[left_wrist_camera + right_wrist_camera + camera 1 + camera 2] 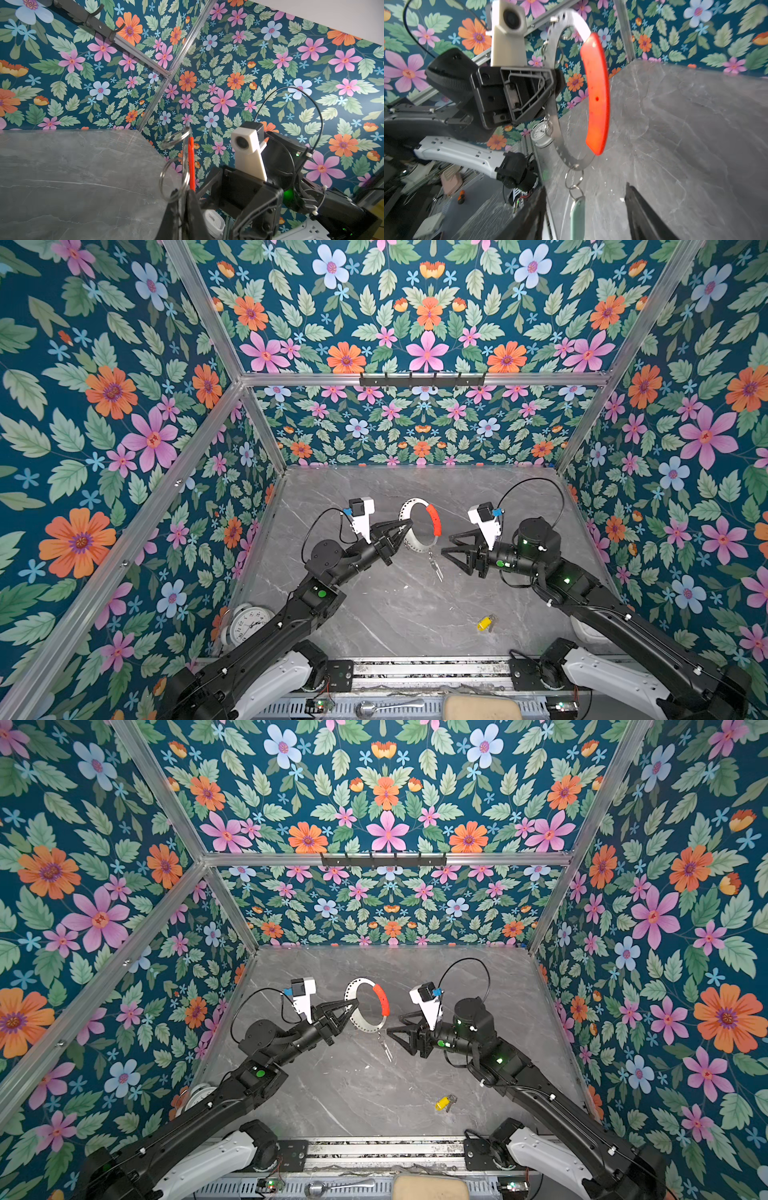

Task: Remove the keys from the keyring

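Now: my left gripper (pixel 409 525) pinching keyring (pixel 407 508) rim, hoop upright over table (pixel 374 614). My right gripper (pixel 446 543) spread beside hanging mint-tag key (pixel 435 566). Yellow-tag key (pixel 484 622) already loose on table. Key likely light, stiff, slick, swings freely; best grab flat tag (pixel 577 216), not split ring (pixel 573 179).

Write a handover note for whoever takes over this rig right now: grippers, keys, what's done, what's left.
Left gripper: shut on the keyring, holding it upright above the table.
Right gripper: open, beside the mint-tag key, not gripping it.
Done: yellow-tag key is off, lying on the table.
Left: mint-tag key hangs from the keyring; take it off.
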Robot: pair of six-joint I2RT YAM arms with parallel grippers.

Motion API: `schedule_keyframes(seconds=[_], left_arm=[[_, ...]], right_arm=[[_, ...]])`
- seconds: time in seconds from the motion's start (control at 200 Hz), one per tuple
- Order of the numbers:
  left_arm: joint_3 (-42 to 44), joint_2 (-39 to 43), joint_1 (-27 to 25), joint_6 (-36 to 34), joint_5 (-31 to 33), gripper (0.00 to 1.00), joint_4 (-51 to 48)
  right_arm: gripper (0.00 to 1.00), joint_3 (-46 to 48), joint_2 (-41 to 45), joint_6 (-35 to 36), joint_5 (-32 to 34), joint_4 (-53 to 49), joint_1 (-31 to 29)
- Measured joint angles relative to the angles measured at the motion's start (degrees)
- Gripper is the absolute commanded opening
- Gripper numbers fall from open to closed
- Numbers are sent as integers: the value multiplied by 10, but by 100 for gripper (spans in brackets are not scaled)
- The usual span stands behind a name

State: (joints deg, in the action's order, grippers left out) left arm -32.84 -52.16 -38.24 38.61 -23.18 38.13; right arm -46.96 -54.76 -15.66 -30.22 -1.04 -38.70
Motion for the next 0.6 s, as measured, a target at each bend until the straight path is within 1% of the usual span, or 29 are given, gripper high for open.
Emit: schedule_keyframes(seconds=[0.07, 0.145, 0.205, 0.345, 0.485, 0.6], left_arm=[[3, 0, 0, 0, 4, 0, 2], [7, 0, 0, 3, 6, 0, 5], [8, -1, 0, 5, 7, 0, 10], [16, -5, 0, 17, 8, 0, 27], [47, -9, 0, 30, 26, 0, 45], [92, -23, 0, 45, 50, 0, 60]], right_arm=[[59, 3, -11, 16, -2, 1, -26], [59, 9, -21, 40, 7, 9, -61], [59, 13, -29, 53, 23, 14, -78], [60, 27, -40, 57, 67, 40, -83], [60, 44, -39, 57, 82, 71, -85], [60, 68, -28, 53, 94, 90, -84]])
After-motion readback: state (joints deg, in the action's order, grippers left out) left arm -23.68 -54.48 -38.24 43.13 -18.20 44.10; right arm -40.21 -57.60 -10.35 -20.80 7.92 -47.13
